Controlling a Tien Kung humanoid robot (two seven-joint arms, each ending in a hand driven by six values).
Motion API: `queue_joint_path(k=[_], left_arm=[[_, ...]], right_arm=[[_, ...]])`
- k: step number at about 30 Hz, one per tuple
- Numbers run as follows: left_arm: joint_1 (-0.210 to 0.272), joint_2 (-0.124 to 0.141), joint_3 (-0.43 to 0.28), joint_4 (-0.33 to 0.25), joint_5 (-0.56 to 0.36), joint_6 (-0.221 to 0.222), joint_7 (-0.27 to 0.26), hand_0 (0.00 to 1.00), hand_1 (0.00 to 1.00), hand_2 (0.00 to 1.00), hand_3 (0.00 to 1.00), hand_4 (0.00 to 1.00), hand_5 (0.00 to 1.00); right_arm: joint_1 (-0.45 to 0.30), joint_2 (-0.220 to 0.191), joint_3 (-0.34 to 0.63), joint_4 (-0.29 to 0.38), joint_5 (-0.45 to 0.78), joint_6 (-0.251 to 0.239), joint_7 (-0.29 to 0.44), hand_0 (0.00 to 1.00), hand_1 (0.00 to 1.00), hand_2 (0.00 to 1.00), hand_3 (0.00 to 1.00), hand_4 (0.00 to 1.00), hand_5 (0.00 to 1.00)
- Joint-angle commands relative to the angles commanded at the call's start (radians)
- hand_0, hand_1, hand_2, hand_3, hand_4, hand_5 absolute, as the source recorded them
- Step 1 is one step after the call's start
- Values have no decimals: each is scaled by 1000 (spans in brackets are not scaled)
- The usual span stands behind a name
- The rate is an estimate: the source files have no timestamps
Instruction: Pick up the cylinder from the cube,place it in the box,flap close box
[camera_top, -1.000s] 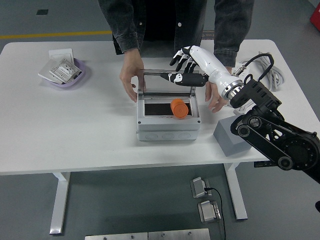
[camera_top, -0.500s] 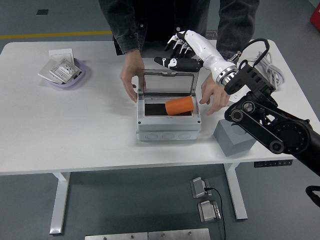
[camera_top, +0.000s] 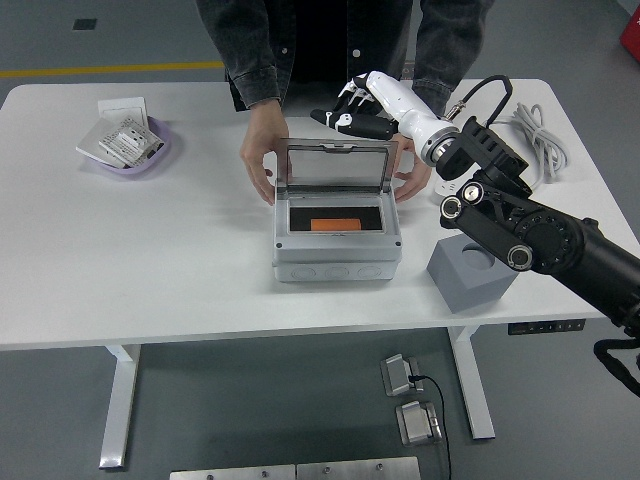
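The orange cylinder (camera_top: 335, 225) lies flat inside the box (camera_top: 337, 250), long way left to right. My right hand (camera_top: 352, 115) is empty, fingers spread, just behind the standing lid (camera_top: 335, 167), so I should push it toward me.

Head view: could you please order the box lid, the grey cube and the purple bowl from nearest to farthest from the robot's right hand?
1. Box lid: standing open, just below and in front of the right hand.
2. Grey cube: near right side of the table.
3. Purple bowl: far left side of the table.
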Motion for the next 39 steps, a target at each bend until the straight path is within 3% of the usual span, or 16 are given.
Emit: queue_joint_path(k=[9, 19, 23, 32, 39], left_arm=[[-5, 0, -12, -3, 20, 0, 0, 628, 647, 607, 624, 648, 179], [-3, -2, -19, -3, 27, 0, 0, 628, 648, 607, 624, 649, 179], [-3, -3, -27, -4, 33, 0, 0, 628, 647, 607, 624, 649, 182], [-2, -3, -49, -5, 52, 0, 0, 628, 647, 608, 625, 650, 182], [1, -2, -57, -3, 57, -1, 0, 628, 647, 608, 625, 651, 183]], right_arm=[[7, 17, -54, -55, 41, -16, 18, 696, 614, 560, 512, 984, 807], [-34, 7, -90, -12, 20, -23, 13, 700, 614, 556, 510, 984, 810], [-57, -12, -93, 37, -7, -26, 6, 701, 611, 550, 500, 982, 809], [-131, -92, -79, 216, -88, -32, -34, 687, 597, 542, 496, 975, 801], [-185, -125, -77, 320, -124, -28, -54, 674, 589, 542, 497, 973, 796]])
